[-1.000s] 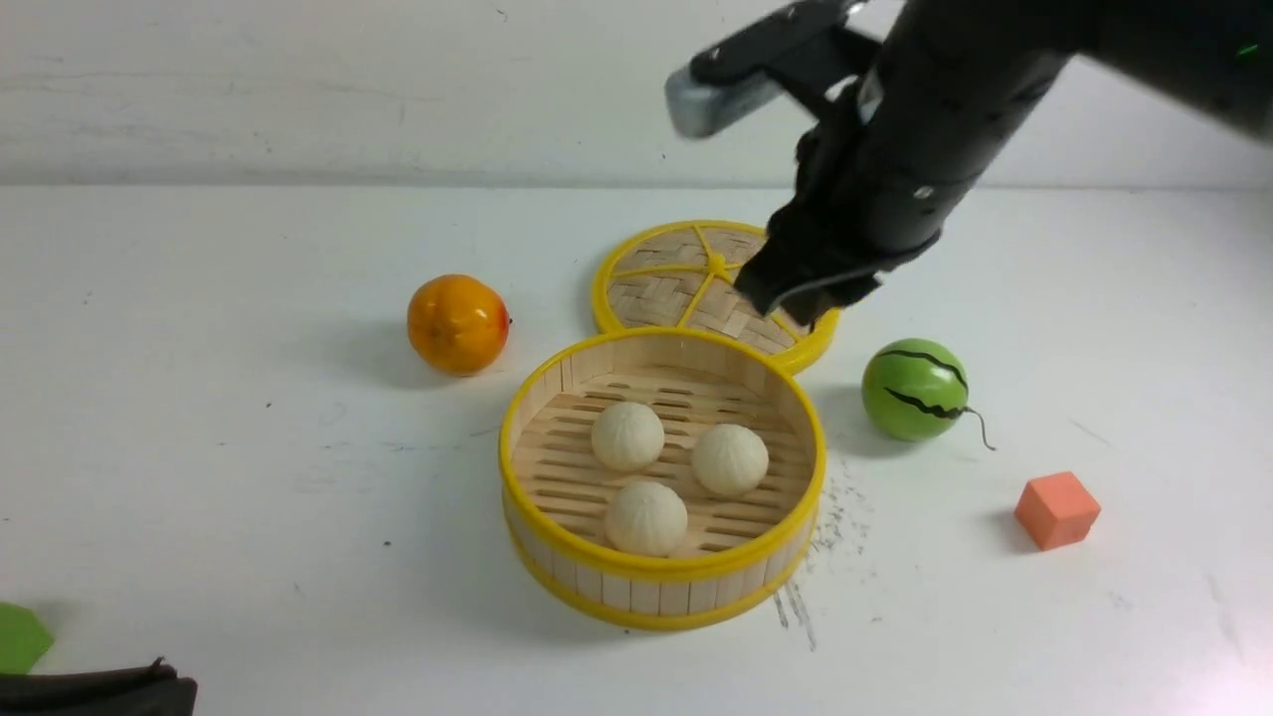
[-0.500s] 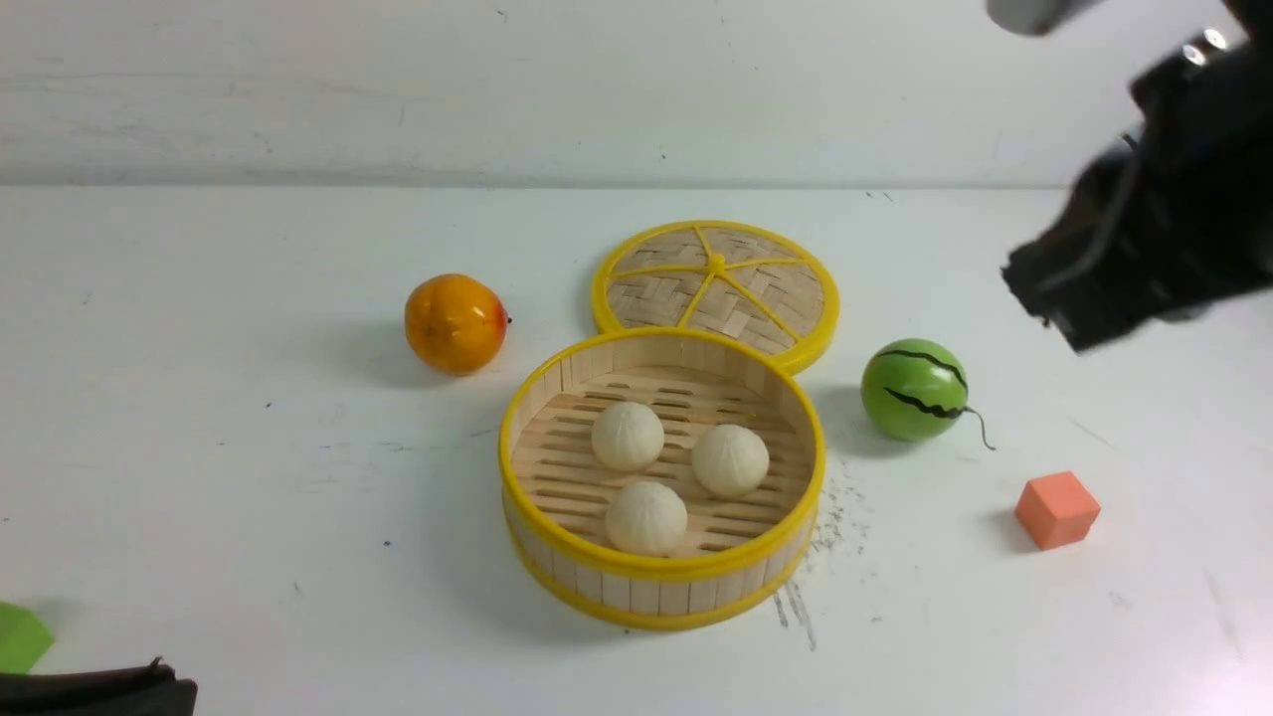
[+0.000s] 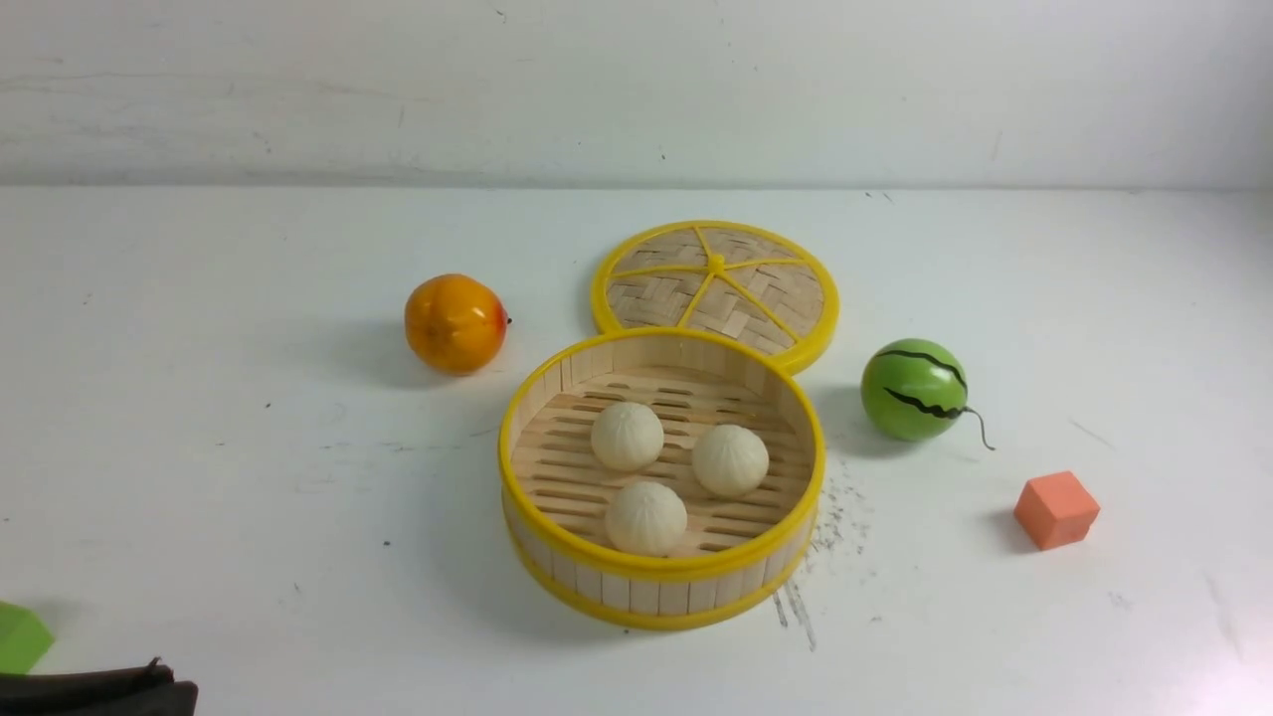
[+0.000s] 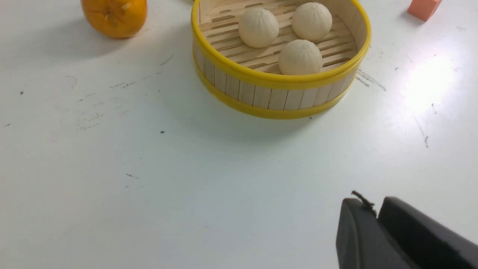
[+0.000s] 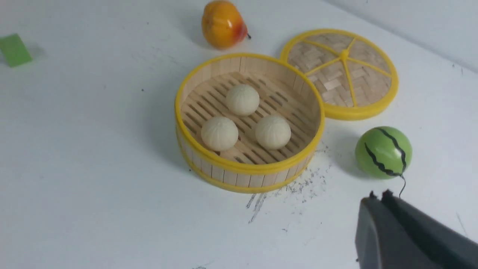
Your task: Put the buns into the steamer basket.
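Three buns (image 3: pixel 646 518) sit on the slatted floor of the steamer basket (image 3: pixel 661 575) at the centre of the front view, close together but clear of the wall. The change is the right gripper (image 5: pixel 379 203). It hung over the woven lid (image 3: pixel 716 278) a second ago and was swinging toward the upper right half a second ago. Now it is out of this frame altogether. I read that as the last bun delivered and the arm pulling back, so the task looks done.

The lid lies flat just behind the basket, rims meeting or nearly so. The orange fruit (image 3: pixel 455 323) sits left of centre, the watermelon ball (image 3: pixel 915 390) right of centre, and an orange-red cube (image 3: pixel 1056 509) at lower right. A green block (image 3: pixel 18 636) is cut by the lower left edge.

From the left wrist view, the left gripper (image 4: pixel 375 209) has its fingers pressed together with nothing between them. It is well apart from the basket, with bare white table (image 4: pixel 149 179) in between.

From the right wrist view, I see the right gripper clenched and empty. It is high above the table, well away from the watermelon ball, and the basket with all three buns lies beyond. Neither arm crowds the yellow rim. There is wide open table on the basket's near side. The ball and the lid are the only close neighbours I'd watch.
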Tool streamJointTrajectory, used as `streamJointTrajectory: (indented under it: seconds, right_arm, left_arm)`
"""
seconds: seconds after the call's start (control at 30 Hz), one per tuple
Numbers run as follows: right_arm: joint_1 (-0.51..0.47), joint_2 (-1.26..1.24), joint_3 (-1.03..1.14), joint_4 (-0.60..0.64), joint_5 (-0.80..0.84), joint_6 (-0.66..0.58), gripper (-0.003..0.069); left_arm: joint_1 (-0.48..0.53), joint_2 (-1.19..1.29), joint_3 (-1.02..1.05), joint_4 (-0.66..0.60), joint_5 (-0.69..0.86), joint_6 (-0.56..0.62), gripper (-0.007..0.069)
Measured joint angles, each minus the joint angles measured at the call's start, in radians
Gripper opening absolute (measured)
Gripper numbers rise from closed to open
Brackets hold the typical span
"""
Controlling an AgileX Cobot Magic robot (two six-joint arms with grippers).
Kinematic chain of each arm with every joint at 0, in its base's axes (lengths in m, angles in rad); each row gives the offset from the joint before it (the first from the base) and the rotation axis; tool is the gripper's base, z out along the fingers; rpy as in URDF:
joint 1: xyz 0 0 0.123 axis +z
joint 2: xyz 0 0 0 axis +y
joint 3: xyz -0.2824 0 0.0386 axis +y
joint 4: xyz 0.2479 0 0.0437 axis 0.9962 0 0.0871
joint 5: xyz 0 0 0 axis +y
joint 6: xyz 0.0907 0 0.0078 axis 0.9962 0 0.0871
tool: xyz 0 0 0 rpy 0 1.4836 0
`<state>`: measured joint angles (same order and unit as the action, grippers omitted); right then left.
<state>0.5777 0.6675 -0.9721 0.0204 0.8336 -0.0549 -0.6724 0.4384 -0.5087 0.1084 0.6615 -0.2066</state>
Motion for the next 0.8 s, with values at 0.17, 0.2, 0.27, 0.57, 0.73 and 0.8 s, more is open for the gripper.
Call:
streamJointTrajectory:
  seconds: [0.17, 0.2, 0.27, 0.57, 0.73, 0.8]
  right_arm:
    - [0.0, -0.097, 0.028, 0.0, -0.006, 0.0, -0.0007]
    - [0.0, -0.118, 0.034, 0.0, -0.005, 0.0, -0.0006]
    - [0.0, -0.137, 0.036, 0.0, 0.007, 0.0, -0.0003]
    - [0.0, -0.146, 0.038, 0.002, 0.142, 0.004, 0.0003]
    - [0.0, -0.147, 0.038, 0.05, 0.236, 0.026, 0.0008]
    - [0.0, -0.147, 0.038, 0.06, 0.265, 0.027, 0.0011]
  left_arm:
    - [0.0, 0.0, 0.0, 0.0, 0.0, 0.0, 0.0074]
    - [0.0, 0.0, 0.0, 0.0, 0.0, 0.0, 0.0075]
    - [0.0, 0.0, 0.0, 0.0, 0.0, 0.0, 0.0078]
    - [0.0, 0.0, 0.0, 0.0, 0.0, 0.0, 0.0085]
    - [0.0, 0.0, 0.0, 0.0, 0.0, 0.0, 0.0089]
    - [0.0, 0.0, 0.0, 0.0, 0.0, 0.0, 0.0091]
